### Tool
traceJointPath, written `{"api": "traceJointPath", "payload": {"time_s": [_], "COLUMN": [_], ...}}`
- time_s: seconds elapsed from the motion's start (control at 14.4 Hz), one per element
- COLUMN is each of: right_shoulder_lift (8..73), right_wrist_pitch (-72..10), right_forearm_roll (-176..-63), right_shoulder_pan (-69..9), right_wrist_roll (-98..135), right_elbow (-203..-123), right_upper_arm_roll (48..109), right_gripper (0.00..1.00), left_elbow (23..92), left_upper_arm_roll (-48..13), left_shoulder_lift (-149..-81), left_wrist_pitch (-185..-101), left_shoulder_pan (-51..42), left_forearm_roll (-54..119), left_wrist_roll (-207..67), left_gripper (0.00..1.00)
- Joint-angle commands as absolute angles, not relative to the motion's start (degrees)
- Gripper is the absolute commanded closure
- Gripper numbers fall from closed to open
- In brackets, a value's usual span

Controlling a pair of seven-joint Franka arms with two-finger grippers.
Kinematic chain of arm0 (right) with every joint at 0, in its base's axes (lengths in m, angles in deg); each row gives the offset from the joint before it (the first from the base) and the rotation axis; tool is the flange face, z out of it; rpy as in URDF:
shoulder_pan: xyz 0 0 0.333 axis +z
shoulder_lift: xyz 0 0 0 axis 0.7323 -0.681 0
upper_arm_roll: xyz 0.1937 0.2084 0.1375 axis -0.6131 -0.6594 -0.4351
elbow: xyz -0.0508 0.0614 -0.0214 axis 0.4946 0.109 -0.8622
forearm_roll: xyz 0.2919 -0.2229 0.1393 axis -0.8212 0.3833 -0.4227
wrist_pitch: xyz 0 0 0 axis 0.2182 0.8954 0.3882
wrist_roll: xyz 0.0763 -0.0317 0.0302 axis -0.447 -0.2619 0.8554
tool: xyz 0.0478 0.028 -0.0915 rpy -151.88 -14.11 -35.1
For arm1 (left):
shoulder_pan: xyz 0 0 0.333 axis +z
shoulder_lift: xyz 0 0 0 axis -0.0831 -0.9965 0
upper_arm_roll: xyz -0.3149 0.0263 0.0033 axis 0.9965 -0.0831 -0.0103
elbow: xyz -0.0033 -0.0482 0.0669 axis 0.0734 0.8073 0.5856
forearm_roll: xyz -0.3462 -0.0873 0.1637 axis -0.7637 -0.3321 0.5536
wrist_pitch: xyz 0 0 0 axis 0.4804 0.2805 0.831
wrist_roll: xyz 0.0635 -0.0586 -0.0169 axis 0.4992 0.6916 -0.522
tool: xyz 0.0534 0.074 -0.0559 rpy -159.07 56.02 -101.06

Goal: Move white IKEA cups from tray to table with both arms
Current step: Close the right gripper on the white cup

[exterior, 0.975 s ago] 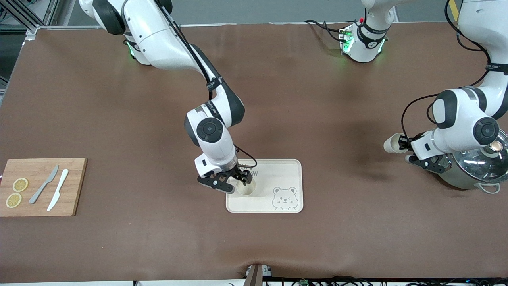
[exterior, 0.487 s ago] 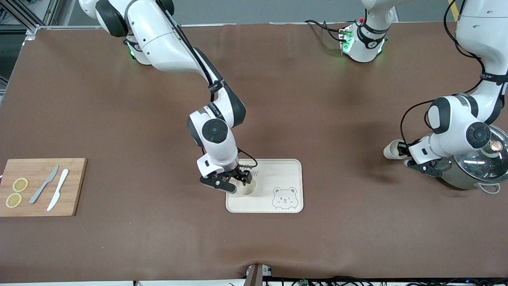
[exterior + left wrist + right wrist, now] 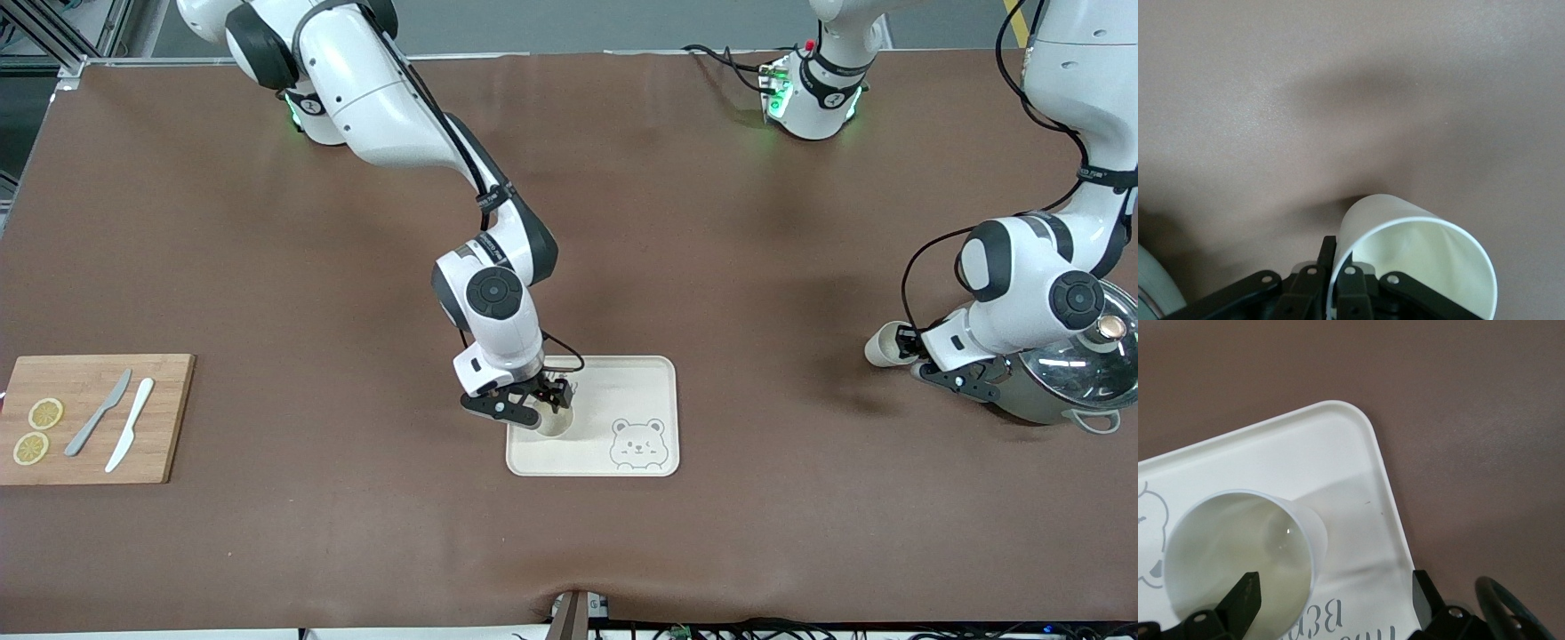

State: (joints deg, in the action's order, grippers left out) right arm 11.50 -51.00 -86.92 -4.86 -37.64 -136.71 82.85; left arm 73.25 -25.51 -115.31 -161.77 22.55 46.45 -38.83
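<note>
On the tray (image 3: 649, 378), one white cup (image 3: 553, 421) is straddled by the wide-open right gripper (image 3: 532, 411), which should be centred and lowered before closing. Toward the left arm's end, the other cup (image 3: 886, 345) is pinched by its rim in the left gripper (image 3: 909, 345), tilted over the table (image 3: 711, 222), beside a lidded steel pot (image 3: 1067, 373); it should be levelled before release.

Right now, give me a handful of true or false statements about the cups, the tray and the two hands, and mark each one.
1. The left hand is shut on a cup. True.
2. Two cups stand on the tray. False: only one cup is on it.
3. The right hand is open at the cup on the tray. True.
4. The knives lie on the tray. False: they lie on the cutting board.
</note>
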Motion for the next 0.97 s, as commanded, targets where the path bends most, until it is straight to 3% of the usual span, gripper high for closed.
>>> {"api": "traceJointPath", "payload": {"time_s": [0.0, 0.14, 0.21, 0.35, 0.42, 0.7, 0.91], "right_shoulder_lift": [10.68, 10.68, 10.6, 10.6, 10.6, 10.6, 10.6], "right_wrist_pitch": [-51.23, -51.23, -51.23, -51.41, -51.41, -51.41, -51.5], "right_forearm_roll": [-86.18, -86.27, -86.27, -86.27, -86.27, -86.27, -86.27], "right_shoulder_pan": [-4.28, -4.37, -4.37, -4.45, -4.37, -4.37, -4.37], "right_wrist_roll": [-38.29, -38.2, -38.2, -38.2, -38.2, -38.2, -38.37], "right_elbow": [-135.52, -135.52, -135.52, -135.52, -135.52, -135.52, -135.52], "right_upper_arm_roll": [83.54, 83.46, 83.46, 83.46, 83.46, 83.46, 83.46], "right_gripper": [0.0, 0.01, 0.24, 0.48, 0.5, 0.9, 1.0], "left_elbow": [73.41, 73.23, 73.14, 73.06, 73.06, 72.97, 72.97], "left_upper_arm_roll": [-25.13, -25.13, -24.95, -24.86, -24.86, -24.6, -24.6], "left_shoulder_lift": [-115.25, -115.51, -115.42, -115.25, -115.07, -114.81, -114.81], "left_wrist_pitch": [-163.04, -163.66, -163.84, -163.84, -163.84, -163.84, -163.84], "left_shoulder_pan": [22.96, 22.96, 23.22, 23.14, 23.14, 23.14, 23.14], "left_forearm_roll": [47.79, 47.79, 47.79, 47.53, 47.44, 46.31, 45.25], "left_wrist_roll": [-38.92, -38.83, -38.74, -38.83, -38.74, -38.74, -38.65], "left_gripper": [1.0, 1.0, 1.0, 1.0, 1.0, 1.0, 1.0]}}
